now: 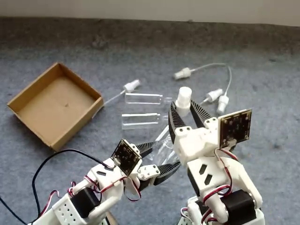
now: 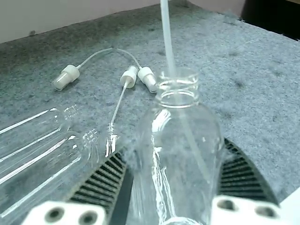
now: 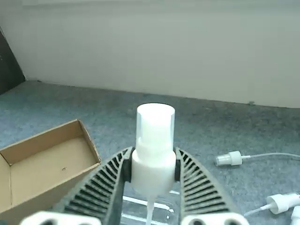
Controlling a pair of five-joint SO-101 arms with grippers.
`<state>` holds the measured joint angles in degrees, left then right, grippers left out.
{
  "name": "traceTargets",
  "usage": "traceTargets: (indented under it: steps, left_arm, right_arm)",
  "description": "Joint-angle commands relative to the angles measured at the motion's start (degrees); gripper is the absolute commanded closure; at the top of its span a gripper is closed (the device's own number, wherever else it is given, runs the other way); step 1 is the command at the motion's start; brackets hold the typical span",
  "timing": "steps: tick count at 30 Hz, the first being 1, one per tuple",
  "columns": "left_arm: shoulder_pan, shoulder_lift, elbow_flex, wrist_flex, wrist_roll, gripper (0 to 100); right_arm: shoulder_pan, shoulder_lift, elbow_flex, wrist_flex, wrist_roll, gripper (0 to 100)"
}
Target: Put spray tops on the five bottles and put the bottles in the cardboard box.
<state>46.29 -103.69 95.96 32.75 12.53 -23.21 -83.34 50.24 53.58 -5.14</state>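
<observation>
High view — bottle faint in left tool; spray top in right tool.

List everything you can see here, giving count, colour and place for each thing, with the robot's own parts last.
cardboard box: one, brown, open, at the left of the table
lying bottles: three, clear, right of the box
held bottle: one, clear, in the left gripper, tube entering its neck
loose spray tops: four, white, beyond the bottles
held spray top: one, white, in the right gripper
table: one, grey
left gripper: one, black-fingered, closed on the bottle
right gripper: one, black-fingered, closed on the spray top
</observation>
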Motion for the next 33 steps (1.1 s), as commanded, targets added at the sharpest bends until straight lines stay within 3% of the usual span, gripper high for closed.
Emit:
traceTargets:
  steps: [1, 6, 13, 19, 26, 33]
  left_arm:
    - [0.3, -0.8, 1.2, -0.4, -0.9, 88]
    - [0.3, -0.8, 1.2, -0.4, -0.9, 88]
    - [-0.9, -0.9, 1.2, -1.6, -0.9, 88]
    - [-7.1, -0.9, 1.2, -4.7, -0.6, 88]
    - [-7.5, -0.9, 1.2, -5.0, -0.8, 88]
    - [-7.5, -0.9, 1.2, -5.0, -0.8, 88]
  right_arm:
    - [-0.6, 0.0, -0.7, 4.4, 0.0, 93.0]
    - [-1.4, 0.0, -1.1, 11.4, 0.0, 92.9]
    - [-9.5, 0.0, -1.1, 16.9, 0.0, 92.9]
    - [-10.0, 0.0, -1.1, 18.7, -0.1, 92.8]
    - [-9.9, 0.0, -1.0, 18.9, -0.1, 92.3]
    - [-9.9, 0.0, -1.0, 21.4, -0.1, 77.0]
